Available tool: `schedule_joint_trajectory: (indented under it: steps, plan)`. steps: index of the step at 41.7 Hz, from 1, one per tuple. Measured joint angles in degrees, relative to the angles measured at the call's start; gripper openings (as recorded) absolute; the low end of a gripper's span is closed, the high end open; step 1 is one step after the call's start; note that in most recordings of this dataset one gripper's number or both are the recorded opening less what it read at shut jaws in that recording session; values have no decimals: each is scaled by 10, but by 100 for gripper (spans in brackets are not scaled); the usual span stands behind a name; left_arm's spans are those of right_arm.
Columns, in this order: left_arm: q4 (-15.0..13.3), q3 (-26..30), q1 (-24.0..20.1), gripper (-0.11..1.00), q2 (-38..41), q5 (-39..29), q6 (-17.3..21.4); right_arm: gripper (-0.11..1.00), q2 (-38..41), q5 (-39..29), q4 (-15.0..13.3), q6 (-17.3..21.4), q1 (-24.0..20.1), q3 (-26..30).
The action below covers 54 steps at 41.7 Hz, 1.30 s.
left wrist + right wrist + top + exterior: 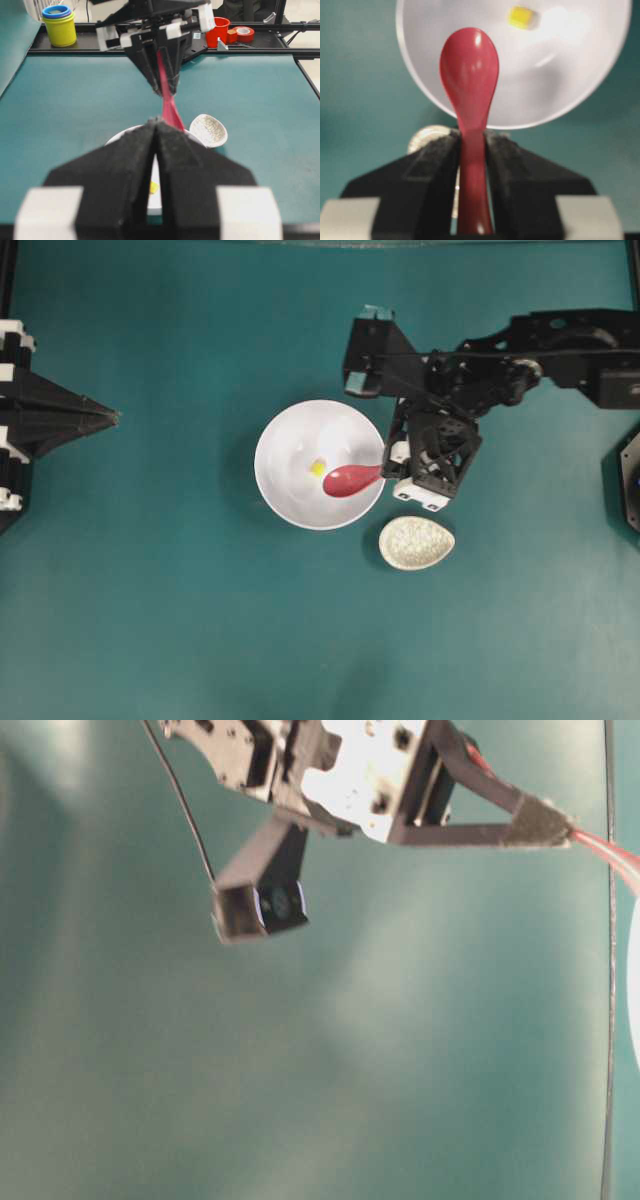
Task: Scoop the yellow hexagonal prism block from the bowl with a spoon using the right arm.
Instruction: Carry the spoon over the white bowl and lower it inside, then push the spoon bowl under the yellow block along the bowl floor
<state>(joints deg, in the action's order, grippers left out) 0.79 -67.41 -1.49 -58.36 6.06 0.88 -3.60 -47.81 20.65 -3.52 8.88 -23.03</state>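
The right gripper is clamped on the handle of the spoon, its pads pressed against both sides. The red scoop hangs over the 3 o'clock side of the bowl. The yellow hexagonal prism block lies near the bowl's centre, just beside the scoop's tip at its 10 o'clock. A speckled spoon rest sits at the bowl's 4 o'clock. The left gripper has its fingers together, well away at 9 o'clock.

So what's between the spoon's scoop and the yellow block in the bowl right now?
Only bare white bowl floor. In the overhead view the spoon scoop sits just right of the yellow block, a small gap showing, nothing else between them.
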Motion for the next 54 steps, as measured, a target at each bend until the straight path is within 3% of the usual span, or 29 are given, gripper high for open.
schedule_joint_trajectory:
  steps: [5,10,54]
  plan:
    - [1,1,1,0,0,0,-1,24,13,-21,-32,23,0,18]
    - [0,1,1,0,0,-2,0,24,23,-25,-44,28,0,25]
    - [0,0,0,0,0,-3,-1,24,72,-7,-45,28,0,27]
